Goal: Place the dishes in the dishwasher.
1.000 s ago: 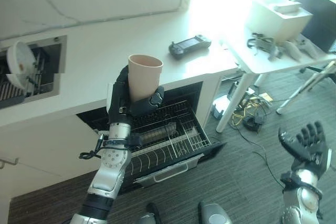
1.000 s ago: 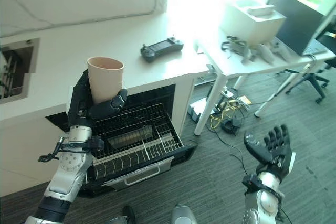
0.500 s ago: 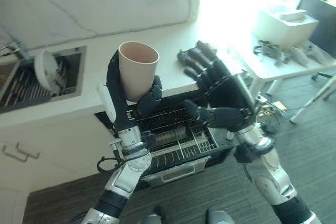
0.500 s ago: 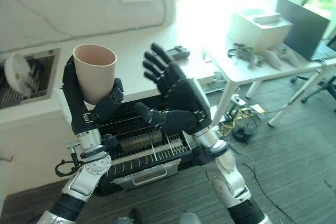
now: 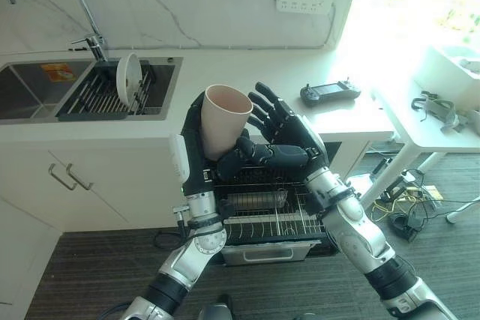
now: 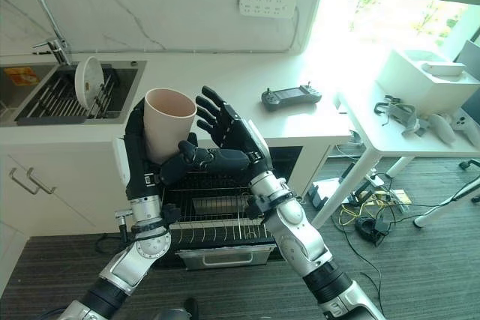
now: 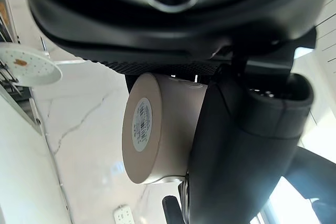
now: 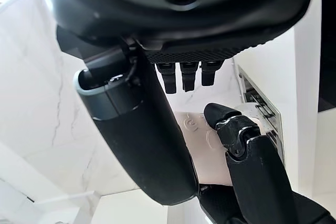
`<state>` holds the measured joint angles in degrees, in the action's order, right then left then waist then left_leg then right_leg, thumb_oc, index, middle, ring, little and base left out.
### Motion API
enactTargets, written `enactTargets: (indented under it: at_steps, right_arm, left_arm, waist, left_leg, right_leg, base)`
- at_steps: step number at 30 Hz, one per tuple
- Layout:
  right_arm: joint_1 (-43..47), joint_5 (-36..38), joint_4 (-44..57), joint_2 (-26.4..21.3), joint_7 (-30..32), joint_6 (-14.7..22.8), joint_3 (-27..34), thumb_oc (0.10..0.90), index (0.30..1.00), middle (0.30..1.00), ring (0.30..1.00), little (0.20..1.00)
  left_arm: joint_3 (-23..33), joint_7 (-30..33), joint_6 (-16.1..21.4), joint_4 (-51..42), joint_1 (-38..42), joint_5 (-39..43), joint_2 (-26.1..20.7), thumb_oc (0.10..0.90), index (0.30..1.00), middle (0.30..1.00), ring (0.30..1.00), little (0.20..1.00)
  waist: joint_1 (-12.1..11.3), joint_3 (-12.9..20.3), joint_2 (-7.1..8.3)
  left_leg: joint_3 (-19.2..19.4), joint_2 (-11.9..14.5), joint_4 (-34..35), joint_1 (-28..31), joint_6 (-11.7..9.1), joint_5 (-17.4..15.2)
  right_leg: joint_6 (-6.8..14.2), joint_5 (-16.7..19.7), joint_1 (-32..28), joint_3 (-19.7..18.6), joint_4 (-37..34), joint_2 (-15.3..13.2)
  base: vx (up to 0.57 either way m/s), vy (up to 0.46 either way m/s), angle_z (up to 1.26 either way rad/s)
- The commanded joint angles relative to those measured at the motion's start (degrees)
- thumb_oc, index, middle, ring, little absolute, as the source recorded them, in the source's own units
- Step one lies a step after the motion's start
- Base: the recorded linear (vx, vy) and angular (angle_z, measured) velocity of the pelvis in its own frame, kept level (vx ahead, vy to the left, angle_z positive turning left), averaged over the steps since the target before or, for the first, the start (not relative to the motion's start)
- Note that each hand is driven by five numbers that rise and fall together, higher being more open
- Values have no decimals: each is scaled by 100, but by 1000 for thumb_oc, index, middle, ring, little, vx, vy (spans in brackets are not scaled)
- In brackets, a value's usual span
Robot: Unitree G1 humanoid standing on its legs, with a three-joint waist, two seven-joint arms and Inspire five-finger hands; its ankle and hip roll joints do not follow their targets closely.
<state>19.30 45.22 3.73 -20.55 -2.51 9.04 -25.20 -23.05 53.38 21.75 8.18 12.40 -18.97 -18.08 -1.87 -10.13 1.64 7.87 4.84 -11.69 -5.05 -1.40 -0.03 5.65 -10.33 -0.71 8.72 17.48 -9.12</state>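
Observation:
My left hand (image 5: 195, 154) is shut on a beige cup (image 5: 223, 119), held upright at chest height in front of the counter; its label-marked base (image 7: 140, 127) faces the left wrist camera. My right hand (image 5: 295, 134) stands open right beside the cup, fingers straight and spread, its thumb stretched toward the left hand's thumb under the cup's side (image 8: 209, 153). Below both hands the dishwasher's lower rack (image 5: 276, 215) is pulled out, with wire tines showing. A white plate (image 5: 128, 79) stands on edge in the sink's drying rack (image 5: 97, 97).
A white counter (image 5: 247, 80) runs behind the hands, with a faucet (image 5: 88, 31) at left and a black controller (image 5: 330, 93) at right. A white table (image 5: 439, 127) with gear stands far right. Cables (image 5: 409, 211) lie on the floor under it.
The camera has swung, so the whole scene shifted. My right hand rose from low at the right and closed in beside the cup. The left hand kept its hold on the cup.

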Motion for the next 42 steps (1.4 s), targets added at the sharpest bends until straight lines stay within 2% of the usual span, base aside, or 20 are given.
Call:
enactTargets:
  at_steps: [1, 3, 11, 12, 19, 22, 26, 33, 34, 35, 36, 37, 42]
  right_arm:
    - [670, 229, 469, 219, -69, 364, 279, 800, 900, 900, 900, 900]
    - [764, 318, 496, 221, 10, 148, 259, 800, 900, 900, 900, 900]
    - [800, 527, 408, 241, -27, 65, 207, 800, 900, 900, 900, 900]
    - [885, 621, 375, 302, -145, -73, 118, 800, 900, 900, 900, 900]
    - [1072, 649, 391, 363, -63, -163, 3, 800, 900, 900, 900, 900]
    - [1227, 747, 280, 414, -46, -144, -114, 800, 900, 900, 900, 900]
    - [1396, 853, 351, 409, 4, -197, -218, 800, 900, 900, 900, 900]
    - [1546, 1034, 359, 475, 202, -288, -218, 800, 900, 900, 900, 900]
    - [1558, 1062, 335, 494, 248, -254, -227, 580, 571, 571, 571, 571]
    - [1562, 1069, 324, 514, 287, -240, -232, 555, 533, 533, 533, 533]
    - [1559, 1072, 322, 519, 300, -233, -230, 460, 389, 389, 389, 389]
    - [1556, 1109, 302, 549, 343, -178, -223, 400, 300, 300, 300, 300]
    - [1590, 1260, 231, 728, 537, 59, -255, 400, 300, 300, 300, 300]
  left_arm:
    - [-121, 73, 564, -171, 850, -363, -182, 400, 300, 300, 300, 300]
    - [-172, 71, 661, -68, 858, -411, -175, 400, 300, 300, 300, 300]
    - [-209, -6, 728, -46, 884, -413, -163, 400, 300, 300, 300, 300]
    - [-368, -108, 717, -72, 932, -394, -147, 400, 300, 300, 300, 300]
    - [-517, -78, 686, 35, 1010, -446, -106, 400, 300, 300, 300, 300]
    - [-589, 207, 590, 98, 998, -634, -55, 400, 300, 300, 300, 300]
    - [-695, 157, 442, 339, 1138, -517, -65, 400, 300, 300, 300, 300]
    - [-758, 274, 761, 771, 1007, -743, 28, 400, 300, 300, 300, 300]
    - [-792, 274, 761, 799, 1009, -756, 40, 400, 300, 300, 300, 300]
    - [-808, 267, 761, 804, 1011, -757, 41, 400, 300, 300, 300, 300]
    - [-819, 280, 770, 812, 1008, -779, 41, 400, 300, 300, 300, 300]
    - [-850, 305, 775, 808, 976, -825, 46, 400, 300, 300, 300, 300]
    - [-1004, 319, 847, 806, 927, -842, 62, 400, 300, 300, 300, 300]
  waist:
    - [13, 167, 72]
    - [5, 171, 76]
    - [-6, 171, 77]
    - [-12, 177, 80]
    - [-26, 168, 94]
    - [-53, 149, 96]
    - [-30, 155, 109]
    - [-87, 132, 134]
    - [-94, 133, 135]
    - [-100, 136, 134]
    - [-104, 133, 135]
    - [-113, 118, 132]
    - [-142, 98, 111]
  left_leg:
    - [-121, 17, -550, 445, 55, -1303]
    - [-138, 14, -550, 438, 57, -1297]
    - [-153, 12, -550, 439, 58, -1290]
    - [-166, 4, -550, 438, 69, -1290]
    - [-174, -6, -550, 443, 77, -1288]
    - [-201, -3, -550, 441, 60, -1278]
    - [-174, 1, -550, 448, 74, -1294]
    - [-190, 3, -550, 439, 78, -1298]
    - [-196, 1, -550, 438, 78, -1296]
    - [-203, -3, -550, 430, 79, -1298]
    - [-208, -7, -550, 429, 82, -1300]
    - [-212, -10, -550, 427, 86, -1296]
    - [-218, -20, -550, 426, 100, -1304]
  right_leg:
    - [-91, -139, -1, 323, -29, 75]
    - [-92, -127, 8, 312, -29, 76]
    - [-93, -121, 8, 293, -29, 82]
    - [-88, -109, 18, 266, -29, 88]
    - [-83, -88, 26, 234, -29, 91]
    - [-85, -77, 30, 196, -29, 102]
    - [-69, -64, 47, 184, -29, 103]
    - [-78, -54, 51, 179, -29, 95]
    - [-77, -54, 51, 182, -29, 91]
    - [-75, -55, 57, 182, -29, 89]
    - [-75, -54, 58, 185, -29, 88]
    - [-78, -47, 58, 184, -29, 84]
    - [-77, -46, 55, 185, -29, 63]
  base:
    - [0, 0, 0]
    - [0, 0, 0]
    - [0, 0, 0]
    - [0, 0, 0]
    - [0, 0, 0]
    - [0, 0, 0]
    - [0, 0, 0]
    - [0, 0, 0]
    - [0, 0, 0]
    - [0, 0, 0]
    - [0, 0, 0]
    - [0, 0, 0]
    - [4, 0, 1]
